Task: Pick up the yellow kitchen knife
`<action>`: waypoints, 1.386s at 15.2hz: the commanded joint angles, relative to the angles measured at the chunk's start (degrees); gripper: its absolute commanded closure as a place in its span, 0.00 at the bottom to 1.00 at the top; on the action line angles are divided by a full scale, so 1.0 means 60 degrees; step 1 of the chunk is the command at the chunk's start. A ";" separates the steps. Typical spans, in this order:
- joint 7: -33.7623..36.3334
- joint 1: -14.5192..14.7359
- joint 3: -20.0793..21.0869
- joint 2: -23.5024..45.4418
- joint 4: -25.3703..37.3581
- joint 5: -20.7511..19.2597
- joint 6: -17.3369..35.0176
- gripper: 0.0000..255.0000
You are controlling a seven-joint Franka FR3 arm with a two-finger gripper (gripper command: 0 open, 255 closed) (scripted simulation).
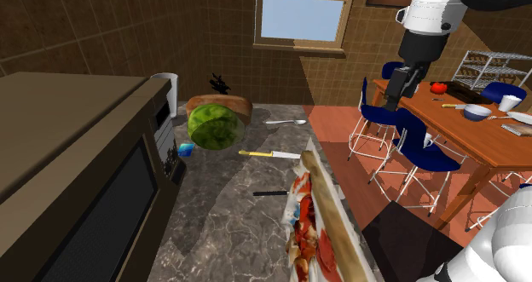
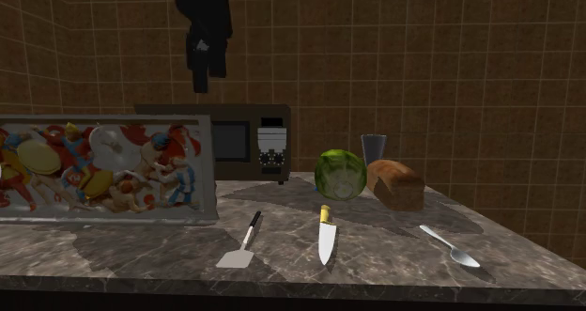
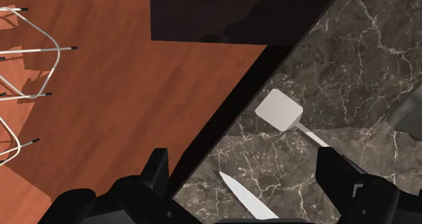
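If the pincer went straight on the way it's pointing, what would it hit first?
Likely the kitchen knife at its blade tip, or the marble counter right beside it near the front edge. The open pincer hangs well above, so depth is hard to judge.

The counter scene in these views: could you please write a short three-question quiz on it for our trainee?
1. True or false: the gripper is shut on the knife.
2. In the second exterior view, which lies left of the knife? A) spoon B) spatula C) bread
3. Fill in: the knife's yellow handle points toward the round green ____.

Key
1. False: the gripper is open and holds nothing.
2. B
3. cabbage
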 commanded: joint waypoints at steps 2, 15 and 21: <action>-0.0218 0.0051 -0.0101 0.0318 0.0032 -0.0021 0.0238 0.00; -0.3071 0.0712 -0.0962 0.4925 0.1560 0.0226 0.2593 0.00; -0.4354 0.0911 -0.0990 0.7161 0.2878 0.0576 0.3116 0.00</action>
